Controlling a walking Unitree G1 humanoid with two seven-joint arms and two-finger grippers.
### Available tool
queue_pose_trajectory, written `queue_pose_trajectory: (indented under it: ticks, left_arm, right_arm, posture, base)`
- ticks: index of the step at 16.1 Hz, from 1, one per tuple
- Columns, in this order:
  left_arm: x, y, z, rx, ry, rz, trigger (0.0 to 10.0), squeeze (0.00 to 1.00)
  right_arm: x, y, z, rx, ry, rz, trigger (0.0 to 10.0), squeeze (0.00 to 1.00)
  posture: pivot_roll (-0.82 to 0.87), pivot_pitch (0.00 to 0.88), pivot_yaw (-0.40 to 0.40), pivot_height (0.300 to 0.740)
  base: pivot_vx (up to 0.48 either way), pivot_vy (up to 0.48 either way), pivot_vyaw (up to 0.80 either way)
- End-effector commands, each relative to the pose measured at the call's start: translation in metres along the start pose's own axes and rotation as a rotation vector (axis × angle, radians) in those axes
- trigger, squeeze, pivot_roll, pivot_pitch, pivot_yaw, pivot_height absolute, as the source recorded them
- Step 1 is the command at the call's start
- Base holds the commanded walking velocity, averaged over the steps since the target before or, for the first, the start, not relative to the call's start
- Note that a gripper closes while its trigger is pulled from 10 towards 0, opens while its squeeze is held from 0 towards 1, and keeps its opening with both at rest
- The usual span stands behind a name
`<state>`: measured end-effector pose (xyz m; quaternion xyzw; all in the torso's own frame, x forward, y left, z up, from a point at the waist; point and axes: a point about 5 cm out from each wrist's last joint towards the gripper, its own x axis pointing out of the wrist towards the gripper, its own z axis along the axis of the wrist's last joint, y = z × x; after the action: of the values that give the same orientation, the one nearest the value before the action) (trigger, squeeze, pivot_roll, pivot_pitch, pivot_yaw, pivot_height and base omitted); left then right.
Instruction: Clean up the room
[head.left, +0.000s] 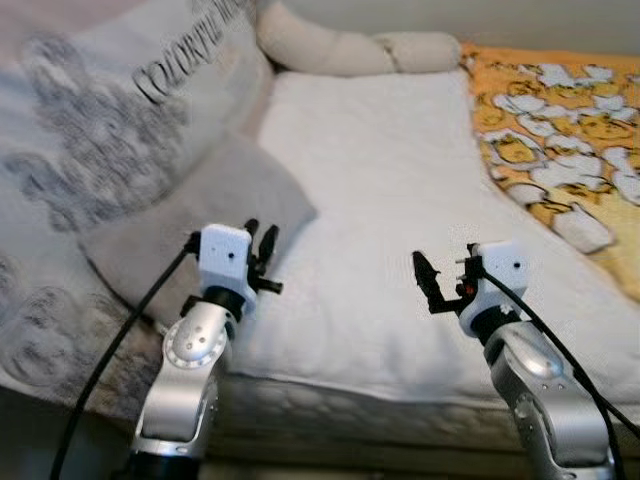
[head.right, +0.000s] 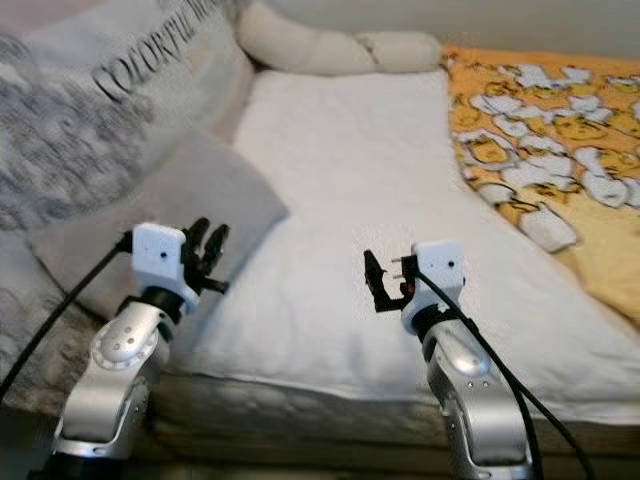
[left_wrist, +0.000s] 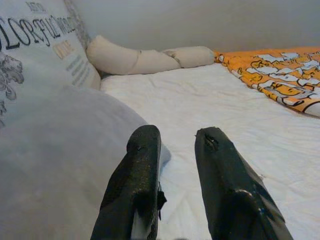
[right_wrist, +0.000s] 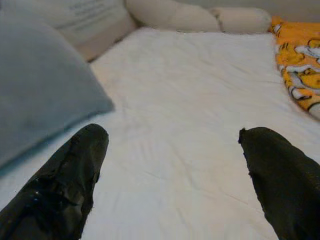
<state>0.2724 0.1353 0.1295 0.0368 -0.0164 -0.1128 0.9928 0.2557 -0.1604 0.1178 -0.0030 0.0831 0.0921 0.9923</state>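
Pillow (head.left: 200, 215), grey, soft and squarish, lies at the bed's left edge, one corner resting on the white sheet (head.left: 390, 190) and its back leaning against a large printed cushion (head.left: 110, 110) with dark lettering. Left gripper (head.left: 262, 258) hovers just beside the pillow's near corner, fingers (left_wrist: 137, 170) a little apart and holding nothing. Right gripper (head.left: 440, 280) hangs over the sheet's near edge, fingers (right_wrist: 75, 170) spread wide, empty. A cream bolster (head.left: 340, 48) runs along the far edge. An orange patterned blanket (head.left: 560, 130) covers the right side.
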Motion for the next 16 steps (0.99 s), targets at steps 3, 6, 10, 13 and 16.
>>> queue_pose_trajectory:
  ticks: [3,6,10,13,16]
  left_arm:
    - [-0.001,0.003,0.001,0.022,0.011,0.023,10.0,0.00]
    - [-0.003,0.001,-0.001,0.023,0.024,0.022,10.0,0.00]
    - [-0.003,0.000,-0.002,0.018,0.029,0.028,10.0,0.00]
    - [-0.004,-0.001,-0.001,0.013,0.029,0.034,10.0,0.00]
    - [-0.004,-0.001,-0.001,0.011,0.028,0.037,10.0,0.00]
  right_arm:
    - [0.002,0.002,0.000,-0.005,0.010,0.010,10.0,0.00]
    - [0.000,0.002,-0.002,-0.004,0.021,0.008,10.0,0.00]
    - [0.001,-0.001,-0.004,0.021,0.046,0.002,10.0,0.00]
    - [0.002,-0.005,-0.003,-0.011,0.045,0.005,10.0,0.00]
    - [0.002,-0.008,-0.002,-0.021,0.049,0.002,10.0,0.00]
  posture:
    - [-0.08,0.000,0.026,0.740]
    - [-0.08,0.000,0.026,0.740]
    - [-0.08,0.000,0.022,0.740]
    - [-0.08,0.000,0.015,0.740]
    - [-0.08,0.000,0.010,0.740]
  base:
    - [0.000,-0.480,0.00]
    - [0.000,-0.480,0.00]
    - [0.000,-0.480,-0.51]
    - [0.000,-0.480,-0.15]
    - [0.000,-0.480,0.00]
